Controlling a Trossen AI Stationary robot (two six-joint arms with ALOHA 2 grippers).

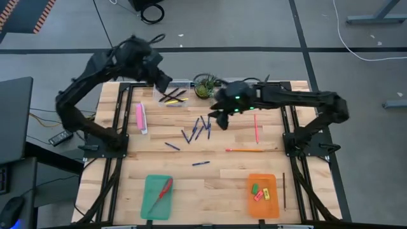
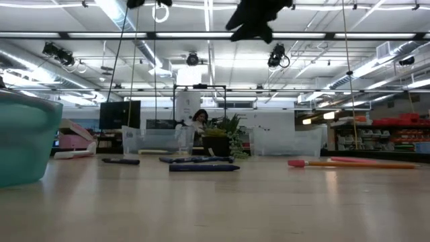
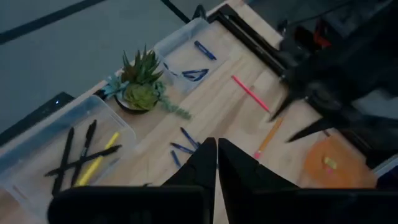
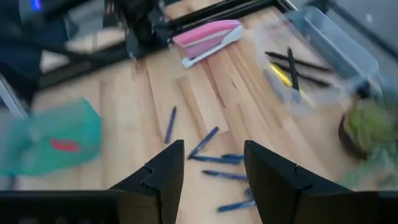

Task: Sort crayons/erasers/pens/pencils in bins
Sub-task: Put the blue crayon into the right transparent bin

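We are holding the right gripper (image 1: 220, 119) above the table's far middle, its fingers (image 4: 163, 171) spread apart with nothing between them, over a loose cluster of blue pens (image 1: 198, 130). Our left gripper (image 1: 163, 81) is hovering over the far clear bin (image 1: 173, 95) holding the black and yellow pencils (image 3: 85, 158), its fingers (image 3: 200, 163) pressed together. A second clear bin (image 3: 189, 50) right of the potted plant (image 1: 204, 86) is holding a few pens. The erasers (image 1: 261, 192) are lying in the orange tray (image 1: 262, 196) near right; the teal tray (image 1: 157, 196) near left is carrying red-handled scissors (image 1: 163, 189). A pink stapler (image 1: 140, 117) is lying far left.
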